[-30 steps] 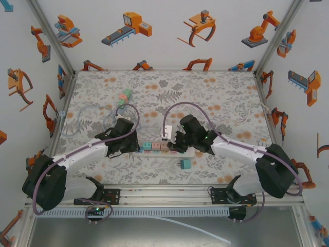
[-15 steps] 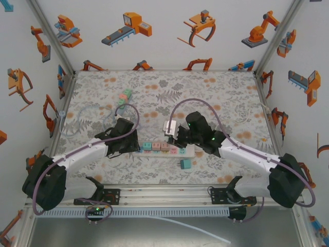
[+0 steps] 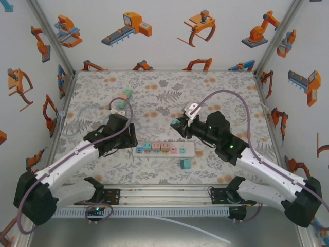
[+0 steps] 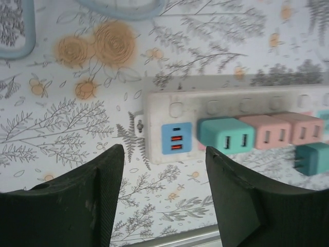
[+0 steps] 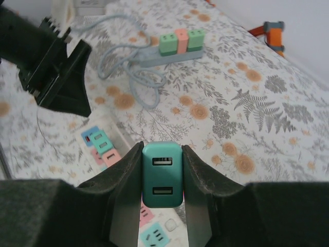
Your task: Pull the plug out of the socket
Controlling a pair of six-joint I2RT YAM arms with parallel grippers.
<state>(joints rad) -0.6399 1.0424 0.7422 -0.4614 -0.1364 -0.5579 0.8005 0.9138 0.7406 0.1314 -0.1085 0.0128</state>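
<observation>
A: Two sides of the small teal cube-shaped plastic plug (image 5: pixel 162 177) are covered by the dark fingers (image 5: pixel 123 190) of the right tool (image 5: pixel 162 153), which pinches it. Its prongs cannot be made out.

B: What does show of it?

A: The front face, with two USB slots one above the other. It hangs in the air over the flower-patterned desk (image 5: pixel 267 103), apart from the long white plastic power strip (image 4: pixel 180 108).

B: And from above?

A: There the plug is only a teal speck at the tool's tip, over the desk on the strip's far side.

B: Is the strip whole in view?

A: Not in the left wrist view, where its right end is cut off. One seated teal adapter (image 4: pixel 226 135) and two pink adapters (image 4: pixel 267 135) sit in it. A loose teal adapter (image 4: pixel 312 158) lies just beside it, partly out of frame.

B: The left tool (image 4: pixel 164 153)?

A: Spread, with nothing between its fingers, hovering near the strip's left end.
</observation>
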